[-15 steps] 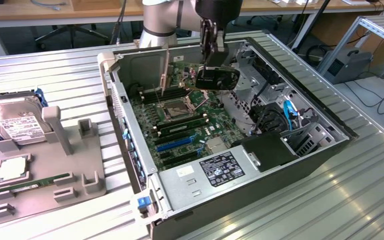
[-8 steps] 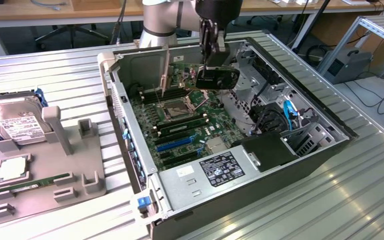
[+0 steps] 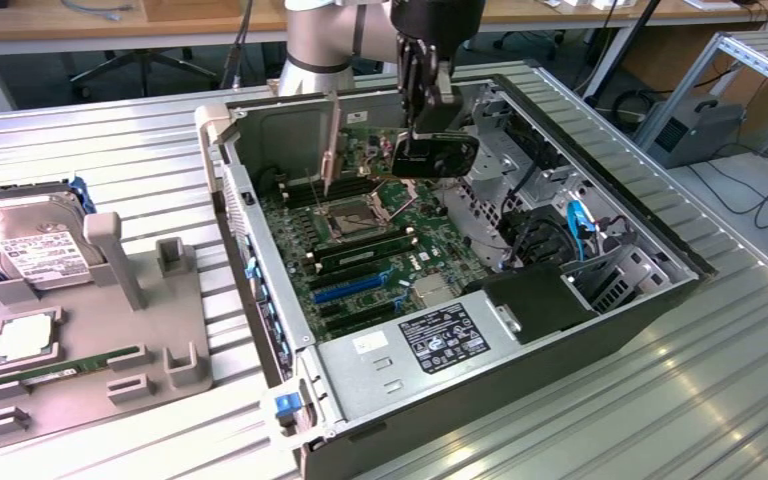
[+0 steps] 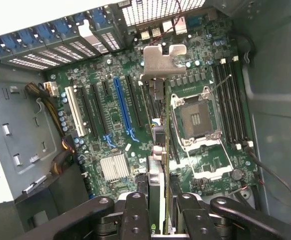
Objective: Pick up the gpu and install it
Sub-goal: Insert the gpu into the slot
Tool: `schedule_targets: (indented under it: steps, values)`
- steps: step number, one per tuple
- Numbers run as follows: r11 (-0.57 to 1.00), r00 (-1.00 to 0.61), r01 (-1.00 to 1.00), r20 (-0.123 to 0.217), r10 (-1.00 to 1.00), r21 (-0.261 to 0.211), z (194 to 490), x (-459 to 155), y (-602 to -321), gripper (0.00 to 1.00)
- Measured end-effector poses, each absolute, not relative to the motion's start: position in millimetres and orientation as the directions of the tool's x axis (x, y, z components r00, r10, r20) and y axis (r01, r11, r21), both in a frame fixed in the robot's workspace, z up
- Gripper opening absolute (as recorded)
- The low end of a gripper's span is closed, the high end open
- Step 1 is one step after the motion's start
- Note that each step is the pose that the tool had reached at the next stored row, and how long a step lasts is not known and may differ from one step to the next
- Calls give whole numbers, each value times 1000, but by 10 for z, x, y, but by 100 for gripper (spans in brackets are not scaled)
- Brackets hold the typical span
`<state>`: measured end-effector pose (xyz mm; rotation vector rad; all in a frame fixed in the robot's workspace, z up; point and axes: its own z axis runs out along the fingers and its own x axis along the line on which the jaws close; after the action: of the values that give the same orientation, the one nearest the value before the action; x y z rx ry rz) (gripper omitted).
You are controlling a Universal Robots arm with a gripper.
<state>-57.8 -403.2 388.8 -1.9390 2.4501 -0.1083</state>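
Left of the computer case (image 3: pixel 491 400): hard drive (image 3: pixel 31 245) on the grey holder (image 3: pixel 131 330); inside the case, you see the gpu (image 3: pixel 364 150) (image 4: pixel 158 150) on edge over the board, silver bracket toward the case's rear wall; slot contact cannot be told; your gripper (image 3: pixel 422 105) (image 4: pixel 160 200) is clamped on the gpu's upper edge.

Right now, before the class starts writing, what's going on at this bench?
A robot arm's gripper is clamped on the gpu, holding it on edge inside the open computer case, above the motherboard near the processor socket. The card looks not yet seated in a slot. On the exterior view's left, a hard drive and a memory stick sit in a grey holder.
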Motion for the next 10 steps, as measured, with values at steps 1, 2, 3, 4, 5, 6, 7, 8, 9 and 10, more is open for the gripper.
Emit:
schedule_targets:
  steps: [1,2,3,4,5,6,7,8,9,10]
  values:
    - [225,-227,-972,31,-973,-64,3888,-578,-4032,27]
    - [221,-224,-973,31,-974,-64,3888,-578,-4032,27]
    - [218,-220,-974,31,-975,-64,3888,-578,-4032,27]
    - [214,-217,-975,31,-976,-64,3888,-578,-4032,27]
    - [210,-212,-976,31,-977,-64,3888,-578,-4032,27]
    - [203,-206,-977,31,-978,-64,3888,-578,-4032,27]
    - [198,-200,-978,31,-979,-64,3888,-578,-4032,27]
    - [195,-197,-979,31,-980,-64,3888,-578,-4032,27]
    - [191,-194,-979,31,-981,-64,3888,-578,-4032,27]
    - [188,-190,-980,31,-981,-64,3888,-578,-4032,27]
